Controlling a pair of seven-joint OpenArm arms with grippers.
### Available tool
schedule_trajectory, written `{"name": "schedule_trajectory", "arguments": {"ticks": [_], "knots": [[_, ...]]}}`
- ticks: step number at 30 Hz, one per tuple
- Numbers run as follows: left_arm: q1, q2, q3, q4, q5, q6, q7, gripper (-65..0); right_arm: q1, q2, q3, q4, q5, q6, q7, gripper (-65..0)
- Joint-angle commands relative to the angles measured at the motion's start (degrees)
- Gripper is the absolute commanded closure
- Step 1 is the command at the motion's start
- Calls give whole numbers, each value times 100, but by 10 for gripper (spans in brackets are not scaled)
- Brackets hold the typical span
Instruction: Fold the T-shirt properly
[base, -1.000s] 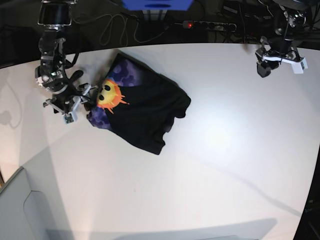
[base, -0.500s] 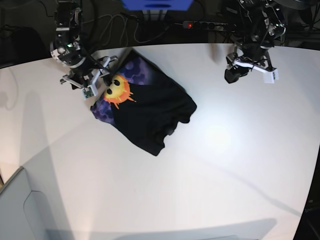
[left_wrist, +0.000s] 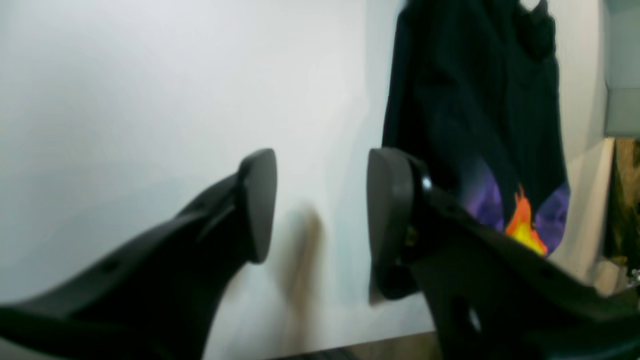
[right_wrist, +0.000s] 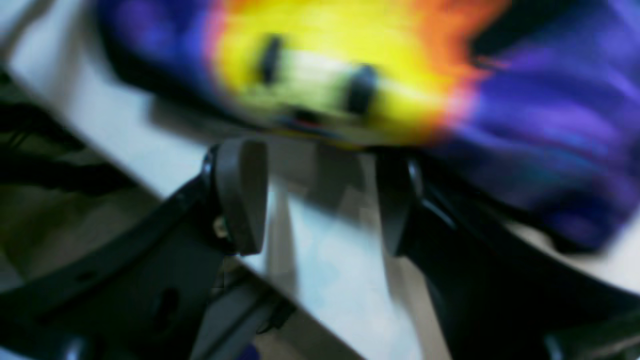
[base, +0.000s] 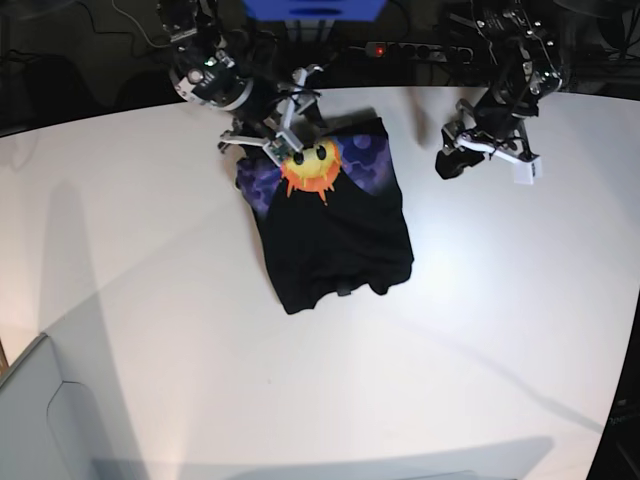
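Observation:
The black T-shirt (base: 335, 225) lies crumpled at the back middle of the white table (base: 480, 330), its orange-yellow sun print (base: 310, 165) on purple facing up at its far end. My right gripper (base: 283, 143) hovers at that far edge, open. In the right wrist view its fingertips (right_wrist: 240, 195) sit just short of the blurred sun print (right_wrist: 325, 75), with bare table between them. My left gripper (base: 448, 162) hangs open to the shirt's right, apart from it. In the left wrist view the left gripper (left_wrist: 322, 210) is over bare table, with the T-shirt (left_wrist: 475, 100) beyond the right finger.
A power strip (base: 420, 48) with cables and a blue object (base: 315, 10) lie behind the table's back edge. A grey box (base: 40, 420) stands at the front left corner.
The right arm has swept from the table's left side to the back middle, and the T-shirt has shifted right and turned with it. The left arm has come inward toward the shirt.

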Motion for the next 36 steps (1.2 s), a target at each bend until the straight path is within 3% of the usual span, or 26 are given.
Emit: {"name": "schedule_trajectory", "arguments": {"ticks": [1, 4, 7, 13, 18, 25, 34, 36], "knots": [[32, -90, -38, 125, -109, -30, -78, -284, 30, 88, -2, 262, 82, 16, 148, -301], [32, -178, -398, 125, -126, -48, -34, -284, -66, 316, 147, 667, 82, 16, 130, -301], [41, -204, -961, 125, -126, -83, -34, -284, -260, 457, 710, 1071, 90, 8, 130, -301], [41, -292, -1910, 125, -126, -92, -25, -284, -14, 413, 1765, 974, 82, 8, 130, -301], [50, -424, -2280, 125, -126, -92, -25, -284, 382, 264, 1729, 280, 90, 16, 130, -301], [261, -538, -2499, 72, -126, -92, -25, -284, 232, 62, 1316, 122, 82, 16, 165, -301], [612, -529, -2508, 169, -126, -92, -25, -282, -418, 105, 1193, 966, 73, 8, 139, -301], [815, -564, -2508, 248, -126, -100, -25, -280, -699, 167, 1422, 1326, 73, 8, 130, -301]]}}
